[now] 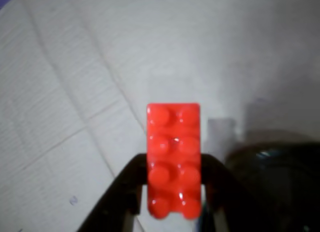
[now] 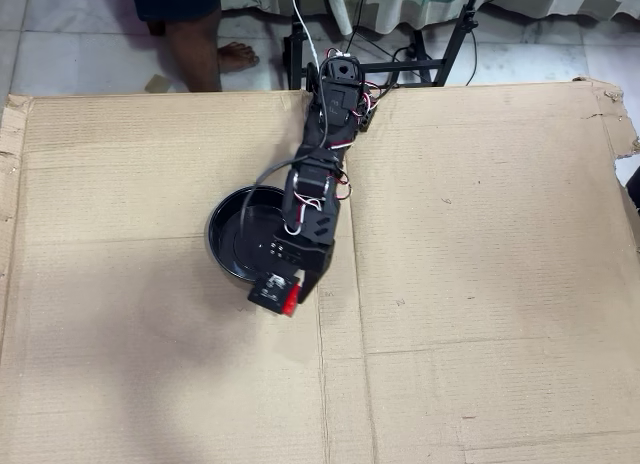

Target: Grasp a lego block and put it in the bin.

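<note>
The lego block (image 1: 174,142) is a bright red studded brick, standing lengthwise in the middle of the wrist view. My gripper (image 1: 174,194) is shut on its lower end, one black finger on either side. The bin (image 1: 280,177), a glossy black bowl, shows blurred at the lower right of that view. From overhead, the gripper (image 2: 293,296) holds the red lego block (image 2: 291,303) just past the lower right rim of the bin (image 2: 232,234). The arm covers the bowl's right part.
Brown cardboard (image 2: 480,284) with taped seams covers the work surface, and its edges run near the frame borders. A person's bare leg (image 2: 200,44) and black stand legs (image 2: 440,44) are on the tiled floor beyond the far edge, behind the arm's base (image 2: 340,79).
</note>
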`<state>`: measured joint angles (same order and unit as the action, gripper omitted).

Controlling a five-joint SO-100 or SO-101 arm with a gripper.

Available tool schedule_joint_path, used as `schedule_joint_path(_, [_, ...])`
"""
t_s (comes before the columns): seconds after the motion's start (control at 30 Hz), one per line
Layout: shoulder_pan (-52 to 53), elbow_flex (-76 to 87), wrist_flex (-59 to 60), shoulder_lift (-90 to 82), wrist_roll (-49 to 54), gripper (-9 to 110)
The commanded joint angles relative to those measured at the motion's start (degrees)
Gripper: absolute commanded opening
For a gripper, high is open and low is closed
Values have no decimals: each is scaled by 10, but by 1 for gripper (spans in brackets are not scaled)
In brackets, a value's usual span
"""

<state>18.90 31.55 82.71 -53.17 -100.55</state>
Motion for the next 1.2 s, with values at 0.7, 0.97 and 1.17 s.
schedule_joint_path(0.7, [65,11,197,-127,-2,0])
schedule_joint_path(0.97, [71,47,192,-127,-2,0])
schedule_joint_path(1.17, [72,62,192,-127,-2,0])
